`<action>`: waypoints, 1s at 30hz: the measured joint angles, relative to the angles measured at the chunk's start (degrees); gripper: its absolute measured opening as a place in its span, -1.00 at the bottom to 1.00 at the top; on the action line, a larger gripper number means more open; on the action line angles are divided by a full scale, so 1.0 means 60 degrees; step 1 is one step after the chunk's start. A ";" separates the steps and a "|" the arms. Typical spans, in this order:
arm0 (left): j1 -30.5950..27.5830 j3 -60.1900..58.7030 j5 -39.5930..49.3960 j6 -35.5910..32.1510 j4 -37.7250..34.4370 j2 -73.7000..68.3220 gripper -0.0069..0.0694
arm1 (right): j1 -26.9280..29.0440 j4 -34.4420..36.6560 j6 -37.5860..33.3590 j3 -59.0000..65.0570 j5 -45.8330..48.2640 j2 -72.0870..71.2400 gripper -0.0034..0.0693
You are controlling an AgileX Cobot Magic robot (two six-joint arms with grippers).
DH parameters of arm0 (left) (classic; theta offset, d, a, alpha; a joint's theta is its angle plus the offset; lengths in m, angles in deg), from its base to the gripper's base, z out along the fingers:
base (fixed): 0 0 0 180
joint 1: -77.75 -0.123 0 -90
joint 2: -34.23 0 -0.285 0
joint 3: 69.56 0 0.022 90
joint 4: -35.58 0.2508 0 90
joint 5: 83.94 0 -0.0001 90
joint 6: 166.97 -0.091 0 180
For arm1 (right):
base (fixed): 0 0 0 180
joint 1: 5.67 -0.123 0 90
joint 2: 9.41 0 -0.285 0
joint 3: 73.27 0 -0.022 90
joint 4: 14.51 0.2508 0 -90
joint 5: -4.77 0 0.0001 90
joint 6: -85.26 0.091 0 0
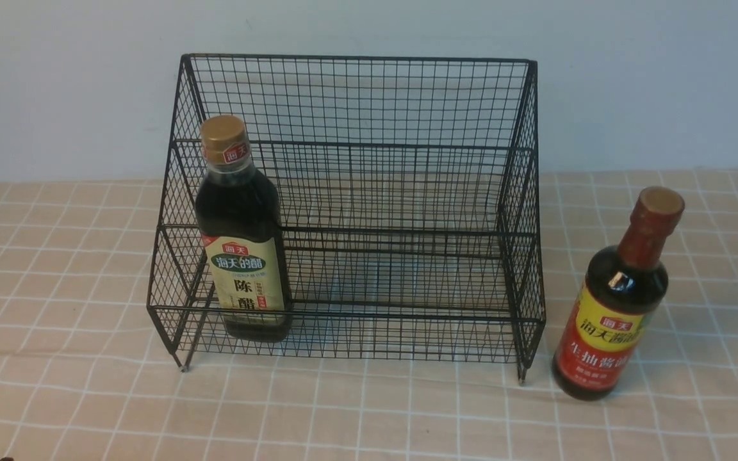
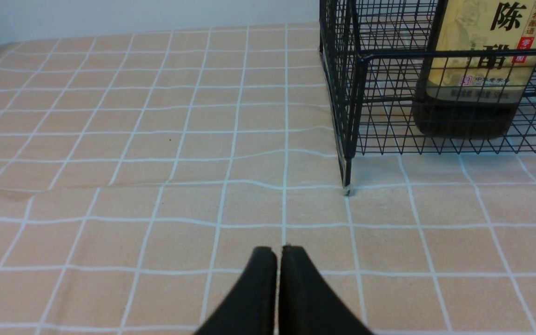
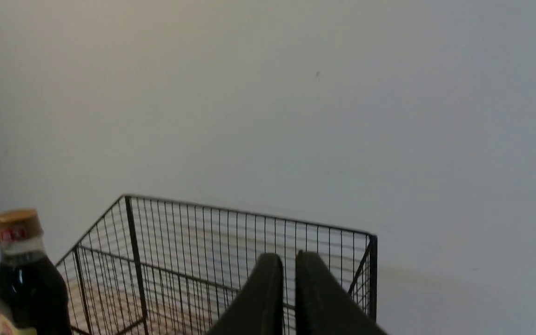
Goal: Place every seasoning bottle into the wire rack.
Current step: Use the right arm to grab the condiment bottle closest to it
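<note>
The squarish gold-capped bottle (image 1: 244,256) stands upright in the lower tier of the wire rack (image 1: 407,102), at its left end. The round long-necked bottle (image 1: 619,307) stands outside, just beside the rack's right side, on the checked surface (image 1: 87,397). The left gripper (image 2: 279,253) hovers low near the rack's left front corner, jaws pressed together. The right gripper (image 3: 286,260), raised toward the wall (image 3: 342,93), has its jaws a slit apart and empty.

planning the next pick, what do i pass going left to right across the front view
gold-cap bottle, standing in the left end of the wire rack → the rack's right side wall → red-yellow label bottle, upright on the checked cloth outside the rack
</note>
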 joint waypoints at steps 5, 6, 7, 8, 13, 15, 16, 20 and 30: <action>0.0000 0.0000 0.0000 0.0000 0.0000 0.0000 -0.84 | 0.0000 -0.0638 0.0126 -0.0726 -0.0020 0.1242 -0.36; 0.0000 0.0000 0.0000 0.0000 0.0000 0.0000 -0.84 | 0.0000 -0.0650 0.0126 -0.0811 -0.0028 0.1488 -0.23; 0.0000 0.0000 0.0000 0.0000 0.0000 0.0000 -0.84 | 0.0000 -0.0675 0.0115 -0.0840 -0.0028 0.1673 -0.12; 0.0000 0.0000 0.0000 0.0000 0.0000 0.0000 -0.84 | 0.0000 -0.0677 0.0087 -0.0851 -0.0028 0.1744 -0.09; 0.0000 0.0000 0.0000 0.0000 0.0000 0.0000 -0.84 | 0.0000 -0.0685 -0.0159 -0.0870 0.0112 0.2711 0.48; 0.0000 0.0000 0.0000 0.0000 0.0000 0.0000 -0.84 | 0.0000 -0.0685 -0.0193 -0.0870 0.0134 0.2975 0.58; 0.0000 0.0000 0.0000 0.0000 0.0000 0.0000 -0.84 | 0.0000 -0.0685 -0.0191 -0.0870 0.0140 0.3040 0.59; 0.0000 0.0000 0.0000 0.0000 0.0000 0.0000 -0.84 | 0.0000 -0.0990 -0.0195 -0.0870 0.0011 0.3665 0.67; 0.0000 0.0000 0.0000 0.0000 0.0000 0.0000 -0.84 | 0.0000 -0.1512 -0.0226 -0.0870 -0.0184 0.4939 0.50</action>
